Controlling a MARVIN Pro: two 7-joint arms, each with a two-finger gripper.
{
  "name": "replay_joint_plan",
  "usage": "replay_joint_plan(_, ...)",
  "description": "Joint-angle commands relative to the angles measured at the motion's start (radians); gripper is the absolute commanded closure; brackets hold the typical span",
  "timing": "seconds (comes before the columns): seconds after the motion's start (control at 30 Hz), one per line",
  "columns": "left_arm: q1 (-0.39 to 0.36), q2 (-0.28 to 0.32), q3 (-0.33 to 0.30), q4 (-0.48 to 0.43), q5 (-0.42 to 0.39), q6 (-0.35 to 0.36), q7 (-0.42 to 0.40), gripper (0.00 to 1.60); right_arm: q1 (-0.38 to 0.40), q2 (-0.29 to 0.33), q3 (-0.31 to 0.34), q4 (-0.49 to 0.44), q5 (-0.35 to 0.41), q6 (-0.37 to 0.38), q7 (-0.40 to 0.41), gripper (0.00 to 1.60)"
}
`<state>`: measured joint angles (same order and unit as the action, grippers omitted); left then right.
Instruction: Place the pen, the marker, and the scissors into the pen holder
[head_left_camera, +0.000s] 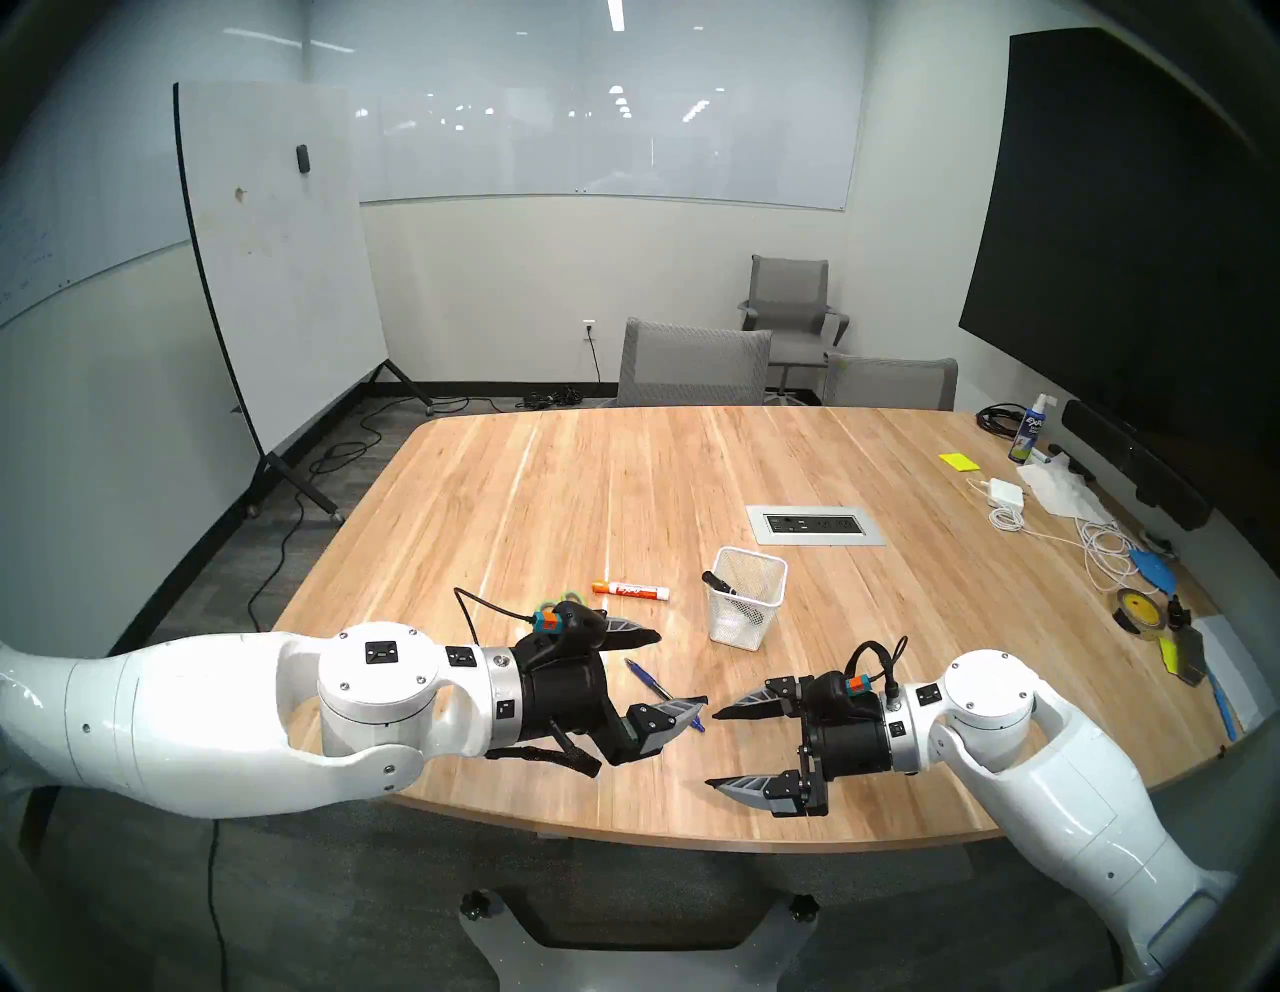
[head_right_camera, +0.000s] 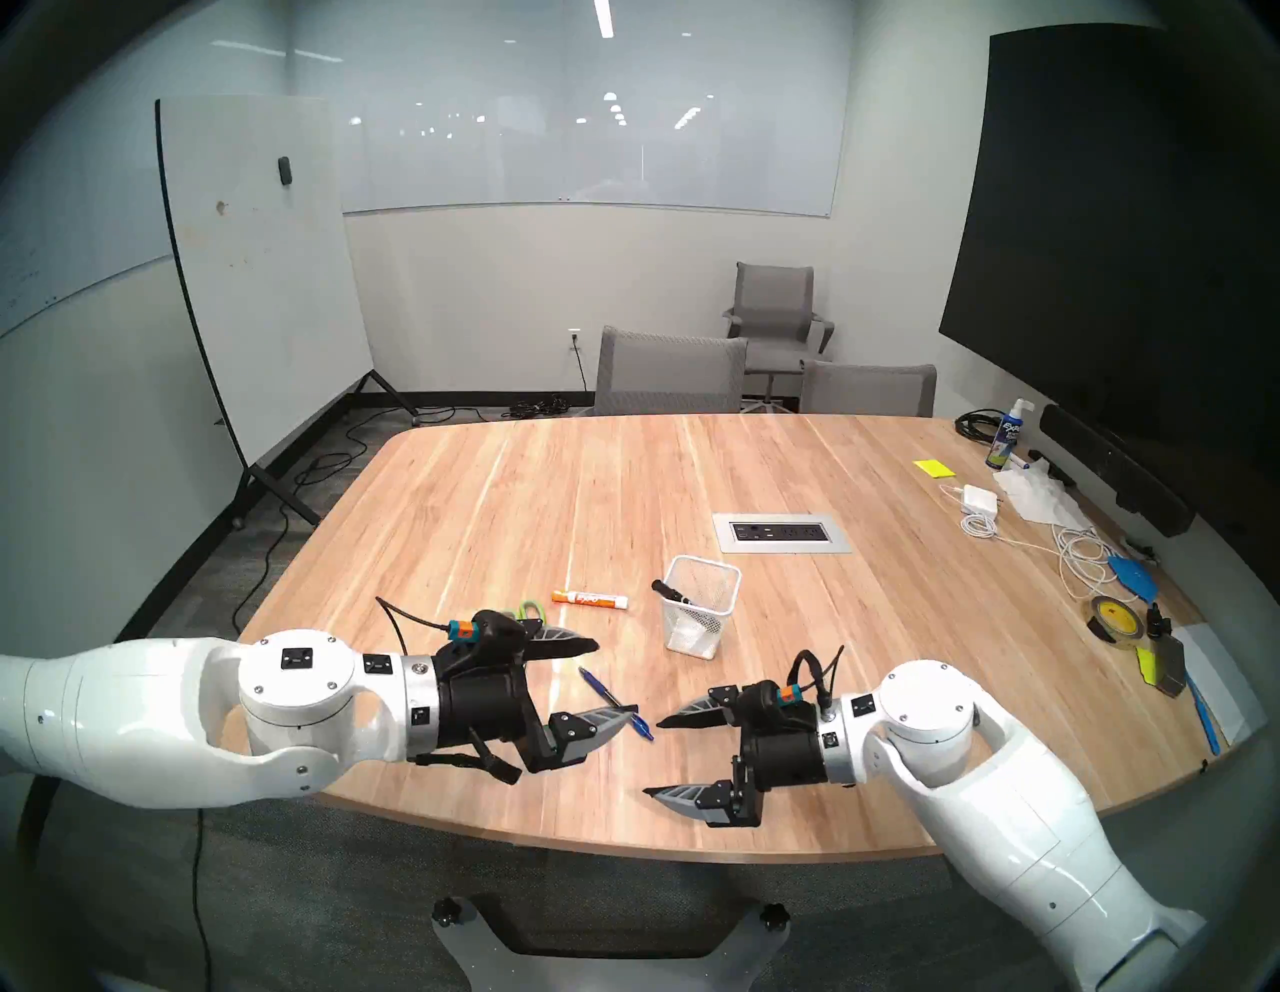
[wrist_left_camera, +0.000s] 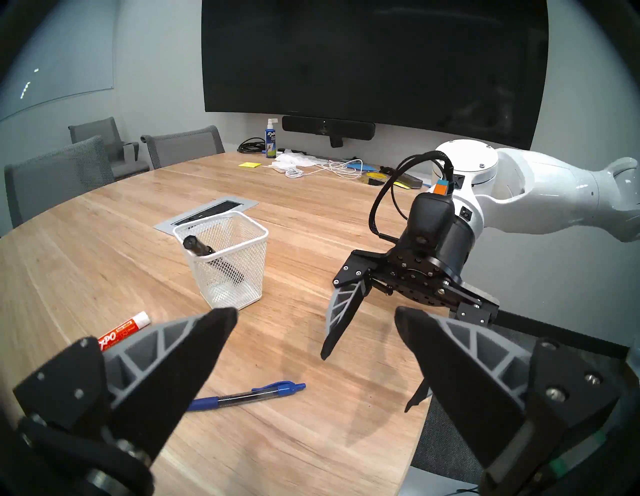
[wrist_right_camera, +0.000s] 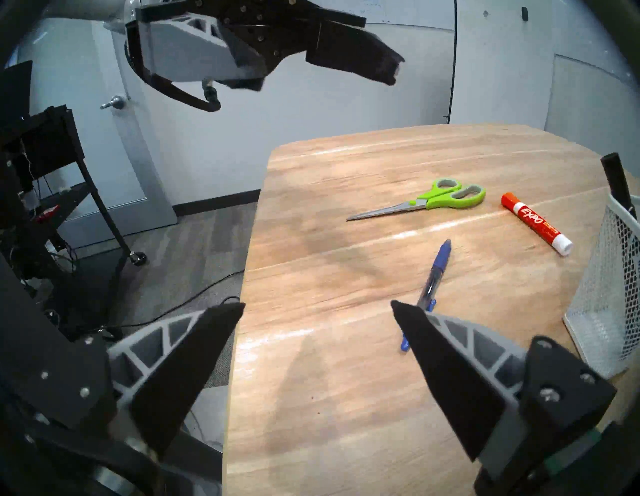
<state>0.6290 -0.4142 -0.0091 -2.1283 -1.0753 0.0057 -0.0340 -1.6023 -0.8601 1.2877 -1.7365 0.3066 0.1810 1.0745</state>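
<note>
A blue pen (head_left_camera: 651, 682) lies on the wooden table, directly below my open left gripper (head_left_camera: 682, 668), which hovers above it with nothing between its fingers. An orange-capped white marker (head_left_camera: 632, 591) lies flat, left of the white mesh pen holder (head_left_camera: 748, 609). A black marker (head_left_camera: 720, 584) leans inside the holder. The green-handled scissors (wrist_right_camera: 446, 199) lie closed beyond the pen; in the head views only their handles (head_left_camera: 564, 597) peek out behind the left wrist. My right gripper (head_left_camera: 712, 748) is open and empty near the table's front edge, facing the left one.
A recessed outlet plate (head_left_camera: 816, 524) sits behind the holder. At the table's right end are a charger with white cables (head_left_camera: 1004, 495), a tape roll (head_left_camera: 1136, 609) and a spray bottle (head_left_camera: 1027, 429). Grey chairs (head_left_camera: 692, 364) stand at the far side.
</note>
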Motion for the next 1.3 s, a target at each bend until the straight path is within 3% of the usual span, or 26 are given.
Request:
replay_joint_plan(0.0,-0.008,0.0,-0.01,-0.007,0.002,-0.009,0.002,0.0,0.03,-0.033,-0.01,-0.013,-0.013,0.007,-0.028,0.0)
replay_joint_plan(0.8,-0.008,0.0,-0.01,-0.007,0.002,-0.008,0.002,0.0,0.1,-0.134,-0.082,0.059,-0.124,0.06,-0.147,0.0)
replay_joint_plan(1.27,-0.008,0.0,-0.009,-0.007,0.002,-0.008,0.002,0.0,0.15,-0.18,-0.106,0.126,-0.154,0.079,-0.172,0.0)
